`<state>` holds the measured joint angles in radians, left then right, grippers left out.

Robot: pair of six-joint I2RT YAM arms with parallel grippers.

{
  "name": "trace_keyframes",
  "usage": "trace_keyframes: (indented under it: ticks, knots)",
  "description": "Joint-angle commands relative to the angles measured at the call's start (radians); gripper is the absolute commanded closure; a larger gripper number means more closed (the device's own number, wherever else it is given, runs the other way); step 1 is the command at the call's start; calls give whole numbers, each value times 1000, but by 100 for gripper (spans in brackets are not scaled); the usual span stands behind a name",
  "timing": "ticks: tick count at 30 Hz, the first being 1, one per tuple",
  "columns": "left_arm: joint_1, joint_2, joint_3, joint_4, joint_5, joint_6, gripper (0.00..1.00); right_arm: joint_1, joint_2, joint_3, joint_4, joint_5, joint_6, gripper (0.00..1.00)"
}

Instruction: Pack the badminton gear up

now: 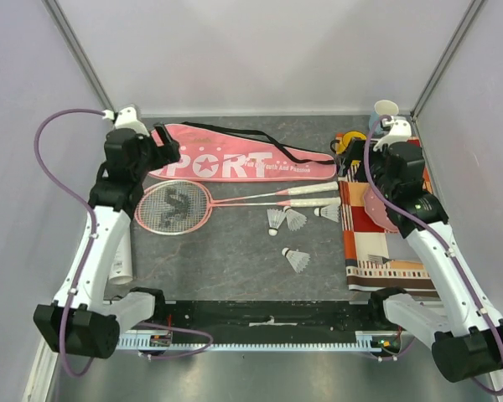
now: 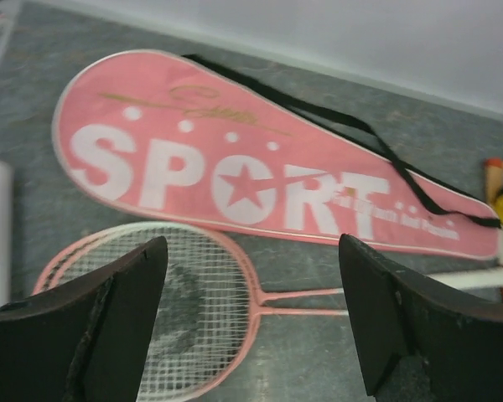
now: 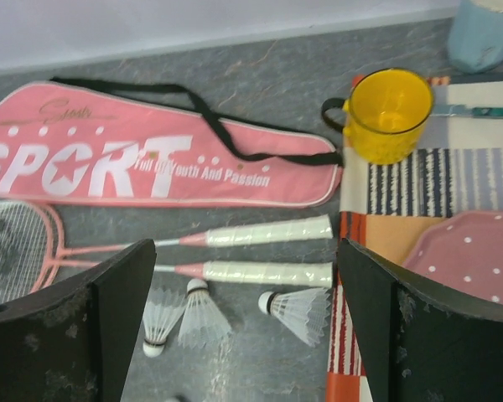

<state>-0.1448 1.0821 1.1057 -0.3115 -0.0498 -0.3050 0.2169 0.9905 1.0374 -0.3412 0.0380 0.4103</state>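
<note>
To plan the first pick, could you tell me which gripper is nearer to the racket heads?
Left. The left gripper hovers by the racket heads; the right gripper is past the handle ends, over the striped cloth.

The grey table (image 1: 226,268) in front of me carries the pink SPORT bag (image 1: 243,163) flat along its far side, wide end to the left. Just near of the bag lie two pink rackets (image 1: 174,207), heads stacked at the left, white handles pointing right. Three shuttlecocks (image 1: 295,219) lie beside the handles, and a fourth (image 1: 298,260) lies nearer. A white tube (image 1: 124,268) lies at the left edge and a striped orange cloth (image 1: 365,243) at the right.
</note>
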Motion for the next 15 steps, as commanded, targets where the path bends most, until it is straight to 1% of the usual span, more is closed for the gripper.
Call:
trace_keyframes:
  ticks: [1, 2, 3, 4, 5, 7, 8, 11, 13, 14, 15]
  knots:
    - [143, 70, 92, -253, -110, -105, 5, 45, 0, 27, -18, -127, -33, 2]
    - [186, 112, 104, -279, -111, -94, 0, 64, -3, 20, -10, -136, -66, 2]
    - [210, 142, 117, -302, -113, -85, 0, 102, -3, 13, 1, -139, -77, 2]
    - [265, 174, 131, -322, -110, -79, 0, 123, 2, 13, 1, -139, -91, 2]
    - [293, 241, 156, -368, -96, -77, 0, 142, 8, 16, 1, -150, -103, 2]
    - [367, 298, 177, -397, -90, -71, 0, 182, 31, 16, 2, -183, -110, 2]
    - [384, 320, 174, -388, -111, -66, 0, 194, 37, 18, 2, -220, -111, 2]
    - [441, 338, 155, -356, -146, -42, 0, 228, 42, 7, 14, -265, -108, 2]
    - [452, 375, 195, -386, -160, -29, 0, 243, 28, -2, 18, -276, -108, 2]
    - [452, 389, 200, -383, -169, 15, 0, 249, 20, -4, 19, -279, -110, 2]
    - [455, 427, 212, -415, -189, 27, 0, 262, 1, -8, 22, -279, -113, 2]
